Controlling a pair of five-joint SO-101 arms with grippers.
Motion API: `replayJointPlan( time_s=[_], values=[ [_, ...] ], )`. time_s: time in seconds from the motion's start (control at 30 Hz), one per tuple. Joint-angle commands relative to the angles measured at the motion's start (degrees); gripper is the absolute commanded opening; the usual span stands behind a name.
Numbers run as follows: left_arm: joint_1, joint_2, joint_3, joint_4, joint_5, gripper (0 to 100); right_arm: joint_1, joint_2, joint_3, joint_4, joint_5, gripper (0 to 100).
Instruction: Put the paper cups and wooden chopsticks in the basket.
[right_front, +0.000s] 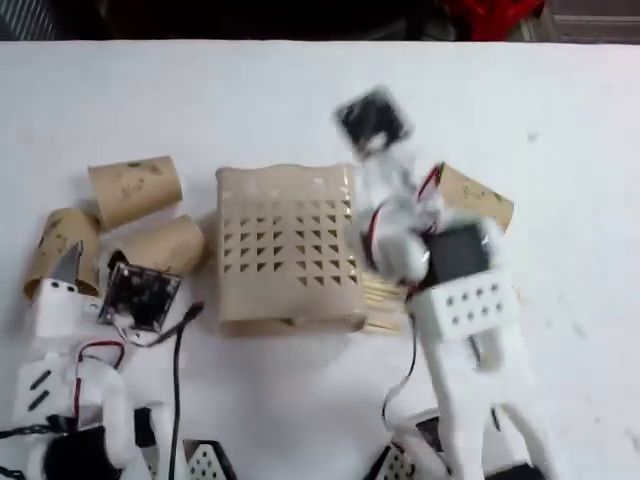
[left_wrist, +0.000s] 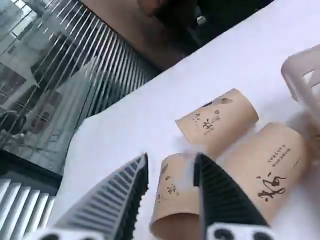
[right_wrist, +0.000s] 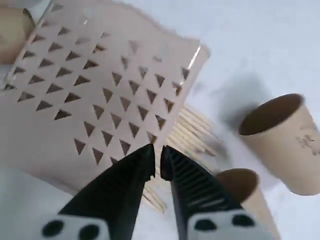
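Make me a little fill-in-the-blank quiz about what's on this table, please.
1. In the high view, ___ paper cups lie on their sides left of the basket.
2. The basket's holes are shaped like ___.
3. The wooden chopsticks lie beside the basket on the white ___.
4. The left gripper is ___, with a cup just beyond it.

Missing words: three; triangles; table; open.

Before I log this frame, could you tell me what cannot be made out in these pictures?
Chopsticks: high view, mostly under the right arm.
Basket inside: high view, hidden by its perforated wall.
Cup beside that arm: high view, partly covered.
Nearest cup: left wrist view, partly behind the left gripper.
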Motion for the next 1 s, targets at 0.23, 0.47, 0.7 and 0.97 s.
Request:
replayJointPlan(
  time_s=[0.23, 0.47, 0.7, 0.97],
  values=[
    [10.68, 58.77, -57.23, 18.20, 12.22, 21, -6.81, -8.40, 21.45, -16.57, 0.18, 27.9],
    [16.84, 95.25, -95.74, 31.30, 19.43, 21, -9.54, -10.24, 21.98, -20.62, -0.79, 22.3],
    [15.08, 117.14, -120.70, 36.48, 19.69, 21, -11.82, -8.48, 30.95, -34.59, -2.29, 1.5],
    [10.86, 127.25, -126.77, 34.73, 19.25, 21, -12.09, -10.86, 34.37, -26.59, -1.85, 1.7]
  ],
)
